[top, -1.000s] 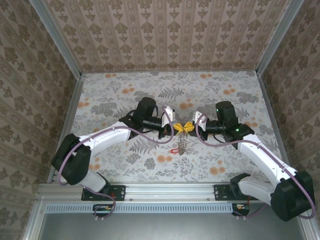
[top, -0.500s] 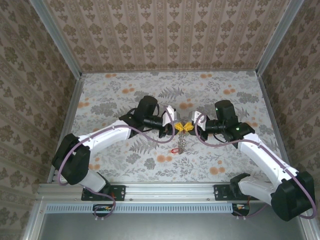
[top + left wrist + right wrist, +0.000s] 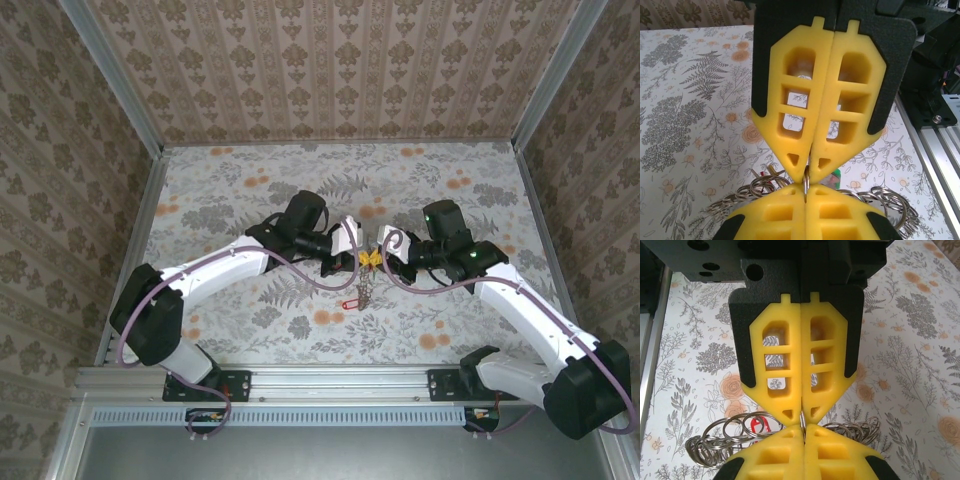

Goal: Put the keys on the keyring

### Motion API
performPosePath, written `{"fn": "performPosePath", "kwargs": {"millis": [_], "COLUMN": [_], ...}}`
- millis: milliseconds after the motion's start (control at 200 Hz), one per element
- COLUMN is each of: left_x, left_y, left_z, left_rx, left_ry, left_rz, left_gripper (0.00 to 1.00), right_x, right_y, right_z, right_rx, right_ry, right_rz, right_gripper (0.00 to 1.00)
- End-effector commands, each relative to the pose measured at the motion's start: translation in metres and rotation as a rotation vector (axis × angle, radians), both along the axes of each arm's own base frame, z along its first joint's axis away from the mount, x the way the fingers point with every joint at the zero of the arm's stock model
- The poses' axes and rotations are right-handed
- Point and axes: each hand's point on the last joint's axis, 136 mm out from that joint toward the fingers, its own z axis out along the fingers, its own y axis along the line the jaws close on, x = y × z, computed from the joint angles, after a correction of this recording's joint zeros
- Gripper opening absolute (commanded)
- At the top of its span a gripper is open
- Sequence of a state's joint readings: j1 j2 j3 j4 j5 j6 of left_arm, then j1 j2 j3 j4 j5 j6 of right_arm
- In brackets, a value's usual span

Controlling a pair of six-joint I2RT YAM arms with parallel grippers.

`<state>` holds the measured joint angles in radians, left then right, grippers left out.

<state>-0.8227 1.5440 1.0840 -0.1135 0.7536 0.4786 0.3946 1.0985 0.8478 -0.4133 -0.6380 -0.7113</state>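
Note:
My left gripper (image 3: 359,258) and right gripper (image 3: 375,258) meet tip to tip above the middle of the table. Both are shut on the same thin ring of the keyring (image 3: 366,284), whose silvery chain of rings hangs from them to the table. In the left wrist view that keyring (image 3: 805,181) is pinched edge-on in my left gripper (image 3: 805,192), with the right one's fingers (image 3: 790,135) opposite. Behind sit a green key head (image 3: 836,173) and a brassy key (image 3: 771,172). In the right wrist view my right gripper (image 3: 803,429) nips the keyring (image 3: 725,432); a red key (image 3: 756,425) lies among its rings.
The red key (image 3: 350,303) hangs above the flowered tabletop (image 3: 250,190) just below the grippers. An aluminium rail (image 3: 330,380) runs along the near edge, and patterned walls (image 3: 60,200) close in the left, right and back sides.
Both grippers have drawn closer together, and their yellow tips still touch. The left arm has shifted right and both wrists have turned. The chain still hangs beneath them.

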Motion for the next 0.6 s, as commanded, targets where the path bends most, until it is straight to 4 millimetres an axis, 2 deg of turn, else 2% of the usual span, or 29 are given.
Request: {"fn": "performPosePath", "kwargs": {"millis": [0,140,250,520,595], "left_x": [-0.002,-0.004,-0.006,-0.012,-0.012], "left_y": [-0.002,0.002,0.004,0.007,0.008], "left_z": [0.016,0.031,0.039,0.043,0.043], "left_rx": [-0.09,-0.183,-0.222,-0.254,-0.253], "left_ry": [-0.005,0.014,0.026,0.054,0.059], "left_rz": [-0.007,-0.025,-0.05,-0.093,-0.095], "left_gripper": [0.0,0.0,0.0,0.0,0.0], "right_x": [0.004,0.002,0.002,0.006,0.006], "right_y": [0.003,0.003,0.004,0.004,0.005], "right_z": [0.013,0.008,0.007,0.009,0.01], "right_rx": [0.054,0.105,0.135,0.16,0.165], "right_ry": [-0.07,-0.033,-0.021,-0.023,-0.024], "right_rz": [0.008,0.02,0.028,0.02,0.024], "right_gripper": [0.08,0.14,0.14,0.15,0.11]}}
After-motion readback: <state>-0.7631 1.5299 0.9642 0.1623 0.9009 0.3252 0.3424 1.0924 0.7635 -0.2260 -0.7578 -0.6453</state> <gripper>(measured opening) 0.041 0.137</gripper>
